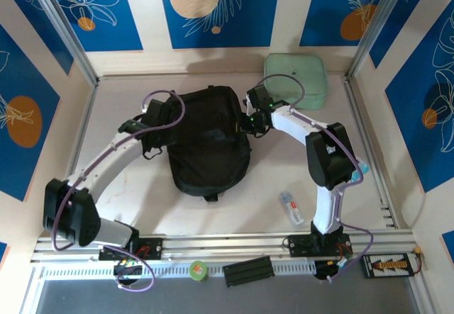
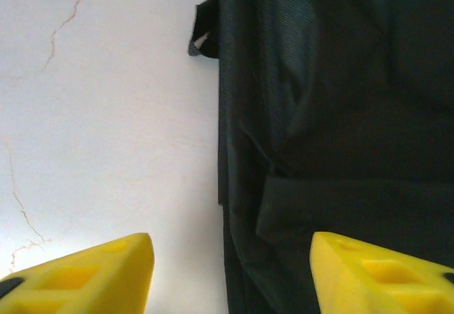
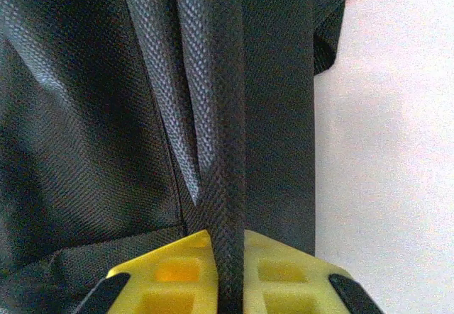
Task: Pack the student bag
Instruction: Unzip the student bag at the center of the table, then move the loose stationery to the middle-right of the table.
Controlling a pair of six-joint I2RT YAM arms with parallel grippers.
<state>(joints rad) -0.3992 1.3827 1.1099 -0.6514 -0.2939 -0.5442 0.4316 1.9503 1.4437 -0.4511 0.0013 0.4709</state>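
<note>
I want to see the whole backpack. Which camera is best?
Top external: the whole black backpack fits in the picture. Left wrist shows one edge; right wrist shows its strap pinched in the right end effector.

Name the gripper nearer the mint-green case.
Right. The right gripper sits off the near-left corner of the mint-green case, clamped on the student bag; the left gripper is across the bag, at its left edge.

A white table (image 1: 142,208) with hairline cracks (image 2: 71,20) sits boxed in by cream walls (image 1: 284,9) carrying blue panels (image 1: 92,9) with white leaves and orange circles. Aluminium posts (image 1: 60,27) stand at the far corners. The light is even.
</note>
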